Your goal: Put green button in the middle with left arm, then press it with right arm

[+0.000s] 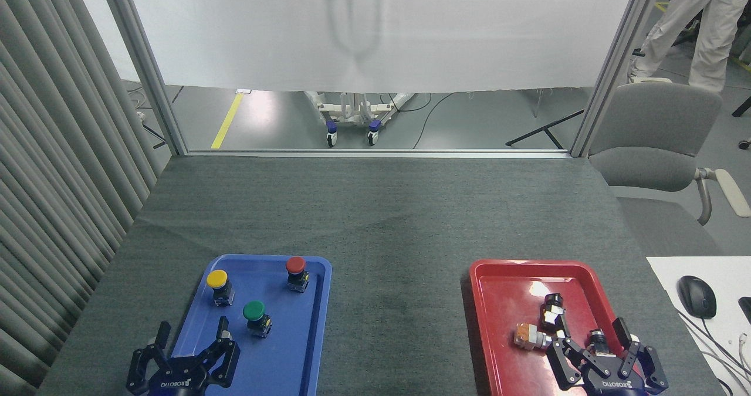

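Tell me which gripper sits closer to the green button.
Left. The left gripper hovers open over the blue tray, just below-left of the green button. The right gripper is far across, over the red tray.

A robotics lab or test cell is being shown. A table covered in dark grey felt cloth (375, 220) is being enclosed by an aluminium frame (144, 67) with a white translucent screen (381, 26) at 12 o'clock. A wheeled equipment stand (351, 120) is being glimpsed beneath it on a grey floor marked with yellow tape (226, 121). A grey office chair (654, 144) and a computer mouse (697, 296) are being seen at 3 o'clock.
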`<state>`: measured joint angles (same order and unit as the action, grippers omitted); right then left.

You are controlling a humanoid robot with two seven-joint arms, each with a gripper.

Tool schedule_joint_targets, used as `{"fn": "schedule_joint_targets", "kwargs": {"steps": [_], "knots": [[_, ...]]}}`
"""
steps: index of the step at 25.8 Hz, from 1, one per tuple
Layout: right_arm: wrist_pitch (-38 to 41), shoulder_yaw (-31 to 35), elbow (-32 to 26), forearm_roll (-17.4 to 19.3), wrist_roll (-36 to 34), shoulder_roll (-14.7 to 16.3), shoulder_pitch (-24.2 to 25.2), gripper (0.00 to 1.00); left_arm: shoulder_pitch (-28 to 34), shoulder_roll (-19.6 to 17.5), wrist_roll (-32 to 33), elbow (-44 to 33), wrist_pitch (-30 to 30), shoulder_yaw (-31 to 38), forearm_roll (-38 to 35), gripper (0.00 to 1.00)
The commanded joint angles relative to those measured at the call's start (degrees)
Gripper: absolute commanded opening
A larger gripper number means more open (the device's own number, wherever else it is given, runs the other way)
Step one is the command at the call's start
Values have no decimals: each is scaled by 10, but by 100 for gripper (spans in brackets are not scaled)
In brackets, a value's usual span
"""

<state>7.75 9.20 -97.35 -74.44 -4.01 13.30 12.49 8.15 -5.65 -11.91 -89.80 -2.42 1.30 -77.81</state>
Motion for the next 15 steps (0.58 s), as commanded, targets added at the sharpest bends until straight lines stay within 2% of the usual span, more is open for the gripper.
{"fn": "schedule_joint_targets", "kwargs": {"steps": [1, 6, 15], "knots": [[0, 0, 1, 0, 1, 1, -7, 100, -4, 0, 0, 5, 8, -1, 1, 100], [0, -7, 3, 0, 1, -4, 4, 100, 2, 0, -1, 1, 35, -1, 1, 100], [6, -6, 4, 0, 1, 0, 14, 100, -1, -1, 0, 2, 36, -1, 1, 100]]}}
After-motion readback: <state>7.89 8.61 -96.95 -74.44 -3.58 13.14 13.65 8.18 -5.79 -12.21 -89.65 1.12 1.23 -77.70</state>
